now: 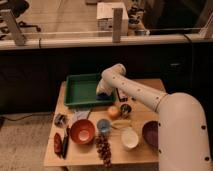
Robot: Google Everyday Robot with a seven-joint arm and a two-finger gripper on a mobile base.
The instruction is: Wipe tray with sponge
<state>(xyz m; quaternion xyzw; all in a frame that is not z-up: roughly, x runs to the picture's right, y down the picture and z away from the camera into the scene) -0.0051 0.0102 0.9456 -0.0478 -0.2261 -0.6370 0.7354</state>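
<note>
The pincer (104,93) sits low over the right end of the green tray (80,90) on the desk (80,150). Its opening cannot be determined. A blue sponge (103,96) appears beneath it. Wiping is judged underway; most tray surface remains uncovered.

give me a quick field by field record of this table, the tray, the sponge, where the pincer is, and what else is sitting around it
table: wooden, small, crowded
tray: green tray, far left part of table
sponge: blue sponge, at the tray's right edge under the arm's end
pincer: pincer, low over the tray's right side, at the sponge
arm: white arm, reaching in from the right
near side: orange-red bowl, light-blue cup, white bowl, dark purple bowl, grapes
</note>
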